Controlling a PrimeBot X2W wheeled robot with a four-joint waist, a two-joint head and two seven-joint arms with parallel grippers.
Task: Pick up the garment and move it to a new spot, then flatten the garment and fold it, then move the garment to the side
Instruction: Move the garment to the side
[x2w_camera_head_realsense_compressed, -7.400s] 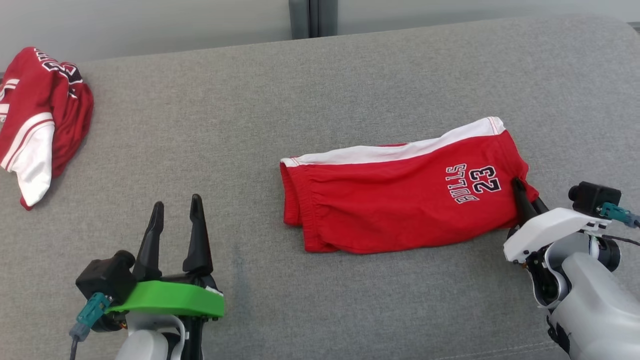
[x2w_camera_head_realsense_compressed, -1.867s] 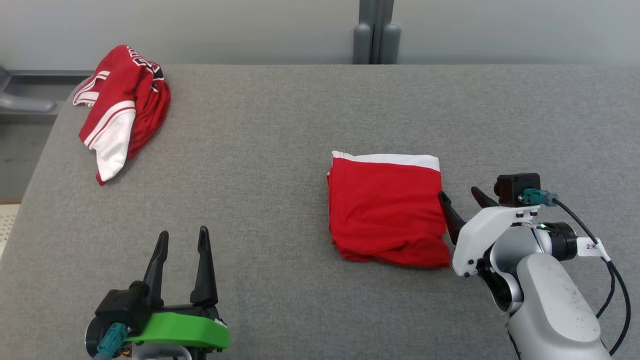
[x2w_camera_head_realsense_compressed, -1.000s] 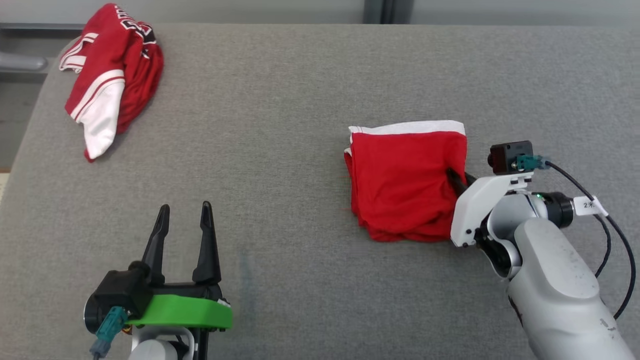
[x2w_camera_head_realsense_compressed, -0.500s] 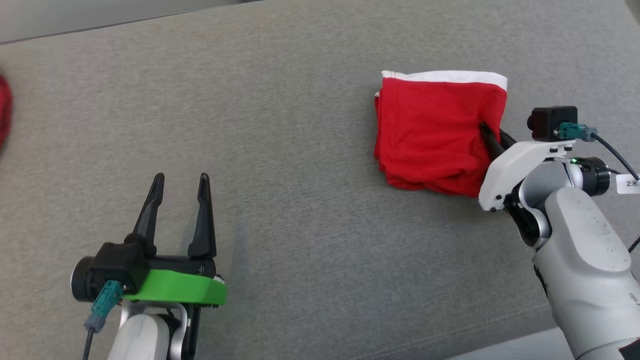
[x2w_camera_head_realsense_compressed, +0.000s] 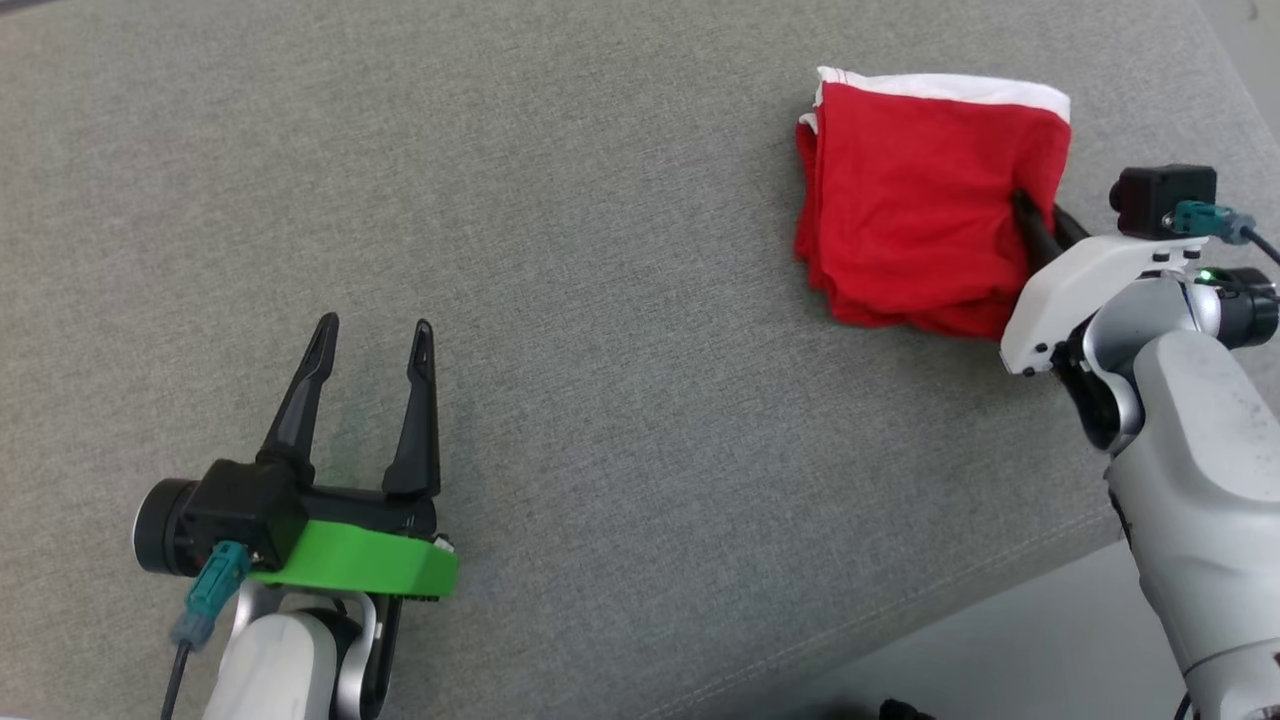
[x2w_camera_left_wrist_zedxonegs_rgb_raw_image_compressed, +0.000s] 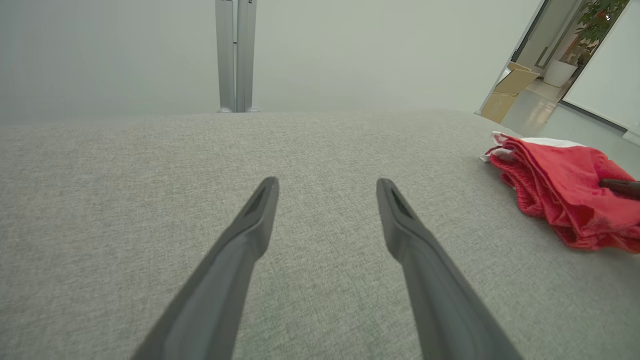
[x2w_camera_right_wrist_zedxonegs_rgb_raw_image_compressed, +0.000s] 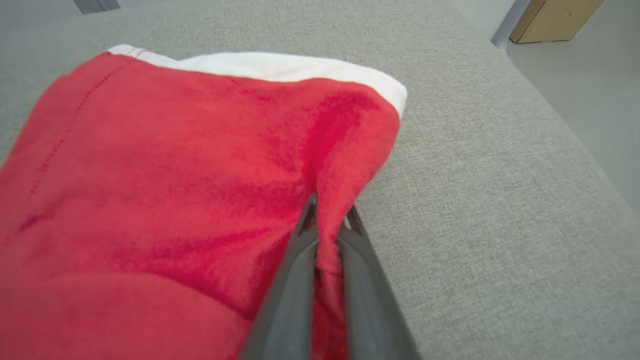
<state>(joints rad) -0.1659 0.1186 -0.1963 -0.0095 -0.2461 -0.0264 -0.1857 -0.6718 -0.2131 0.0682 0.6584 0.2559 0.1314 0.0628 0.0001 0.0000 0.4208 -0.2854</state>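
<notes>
The garment (x2w_camera_head_realsense_compressed: 915, 190) is a pair of red shorts with a white band, folded into a thick square at the upper right of the grey cushion. My right gripper (x2w_camera_head_realsense_compressed: 1030, 215) is shut on its right edge, red cloth pinched between the fingers. In the right wrist view the garment (x2w_camera_right_wrist_zedxonegs_rgb_raw_image_compressed: 175, 190) spreads leftward from my right gripper (x2w_camera_right_wrist_zedxonegs_rgb_raw_image_compressed: 327, 212), its white band at the far side. My left gripper (x2w_camera_head_realsense_compressed: 372, 335) hovers open and empty over bare cushion at the lower left. The left wrist view shows my left gripper (x2w_camera_left_wrist_zedxonegs_rgb_raw_image_compressed: 327, 185) open, and the garment (x2w_camera_left_wrist_zedxonegs_rgb_raw_image_compressed: 560, 195) at the far right.
The grey cushion (x2w_camera_head_realsense_compressed: 560, 250) ends at a rounded edge at the lower right, with pale floor (x2w_camera_head_realsense_compressed: 1000, 650) beyond. A metal post (x2w_camera_left_wrist_zedxonegs_rgb_raw_image_compressed: 236, 55) stands against the wall behind the cushion. Cardboard boxes (x2w_camera_left_wrist_zedxonegs_rgb_raw_image_compressed: 510, 87) lie on the floor at the far right.
The head camera has swung right and down, so the second red garment at the left has left the picture. My right gripper closed on the folded garment's edge and keeps hold of it.
</notes>
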